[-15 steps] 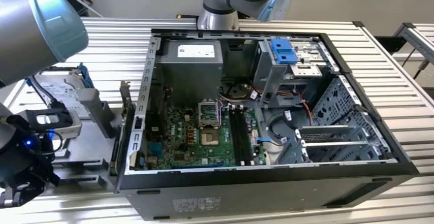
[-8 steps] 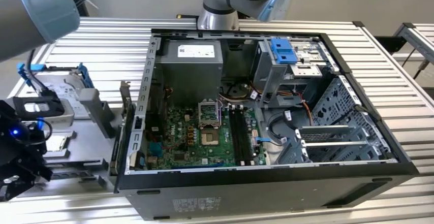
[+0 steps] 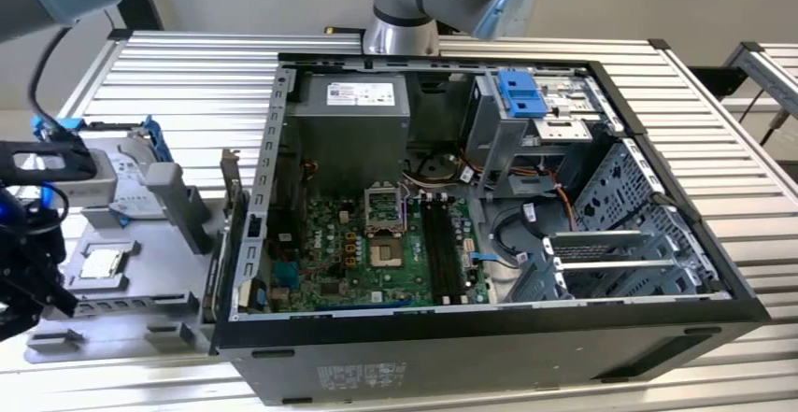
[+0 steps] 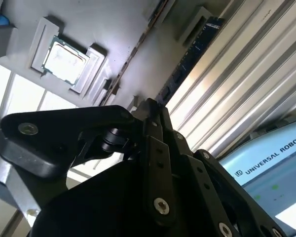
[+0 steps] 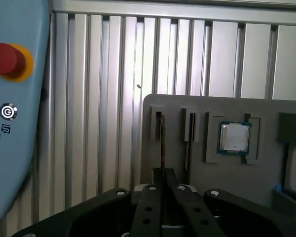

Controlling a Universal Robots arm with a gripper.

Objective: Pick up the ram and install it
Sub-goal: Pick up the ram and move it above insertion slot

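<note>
The ram [image 5: 161, 140] is a thin dark stick held on edge just above a slot of the grey parts tray [image 5: 187, 106]. In the second wrist view the ram [image 4: 187, 59] runs along the tray's edge away from the fingers. My gripper [image 5: 163, 175] has its black fingers closed on the near end of the stick, and the gripper [image 4: 150, 108] looks shut on it there too. In the exterior view the gripper [image 3: 37, 291] hangs over the tray [image 3: 149, 286] at the far left. The motherboard's long dark memory slots [image 3: 439, 239] lie inside the open computer case [image 3: 499, 337].
A square silver processor chip [image 5: 234, 137] sits in its own tray pocket, beside the ram's slot. A hard drive in a blue bracket [image 3: 131, 183] rests at the tray's far end. A light blue teach pendant [image 5: 15, 98] with a red button lies on the ribbed metal table.
</note>
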